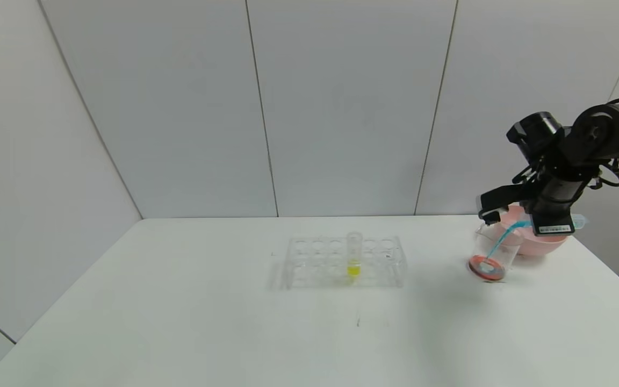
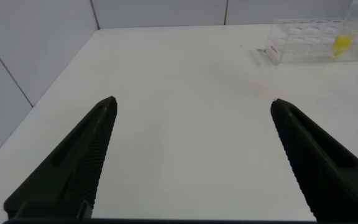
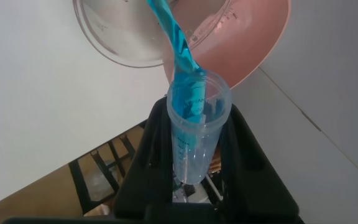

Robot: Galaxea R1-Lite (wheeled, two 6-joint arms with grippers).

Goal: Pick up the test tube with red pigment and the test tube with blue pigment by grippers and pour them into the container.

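Observation:
My right gripper (image 1: 552,217) is shut on the test tube with blue pigment (image 3: 197,134), holding it tipped over the container (image 1: 494,253). A blue stream (image 1: 504,238) runs from the tube's mouth into this clear beaker (image 3: 123,37), which has orange-red liquid at its bottom. The tube's pale round end (image 1: 578,220) sticks out past the fingers (image 3: 146,163). The test tube with red pigment is out of view. My left gripper (image 2: 192,101) hangs open over bare table, off the rack's end, holding nothing.
A pink bowl (image 1: 545,245) stands right behind the beaker, near the table's back right corner. A clear tube rack (image 1: 342,262) at mid-table holds one yellow-liquid tube (image 1: 353,256). The table's right edge (image 1: 618,279) runs close to the bowl.

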